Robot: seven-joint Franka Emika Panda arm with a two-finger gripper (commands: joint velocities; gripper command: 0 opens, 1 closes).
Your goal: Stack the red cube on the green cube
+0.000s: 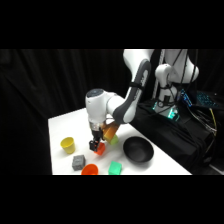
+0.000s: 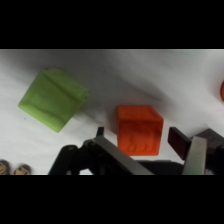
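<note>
Side view, pincer: we see the pincer low over the tabletop, at the red cube.
Side view, target: the green cube lies toward 5 o'clock, near the black bowl.
Side view, surroundings: yellow cup, grey block and orange-red cup stand close by.
Wrist view, grip: fingers open, 1 on each side of the red cube; not yet clamped, we judge.
Wrist view, neighbour: lime cube at 10 o'clock, clear of the grasp.

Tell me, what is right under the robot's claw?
The red cube sits on the white table between the gripper fingers, with a lime cube beside it. The cube's underside is hidden.
</note>
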